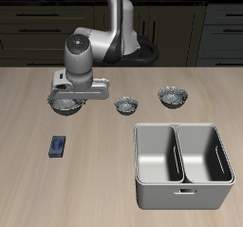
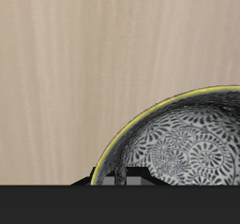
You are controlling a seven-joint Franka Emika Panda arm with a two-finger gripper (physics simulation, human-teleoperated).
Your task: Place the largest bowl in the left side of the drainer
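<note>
- My table [image 1: 28, 107] is pale wood grain.
- The largest bowl [image 1: 66, 102] sits on it at the back, under my jaws.
- Two smaller speckled bowls [image 1: 126, 105] [image 1: 173, 97] rest beside it.
- The drainer [image 1: 182, 164] stands by the front edge.
- A small blue block [image 1: 58, 147] lies apart.

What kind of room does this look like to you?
Probably a simulated kitchen: a two-compartment drainer sits on a wooden table, three speckled bowls lie nearby, and dark drawer cabinets run behind.
</note>
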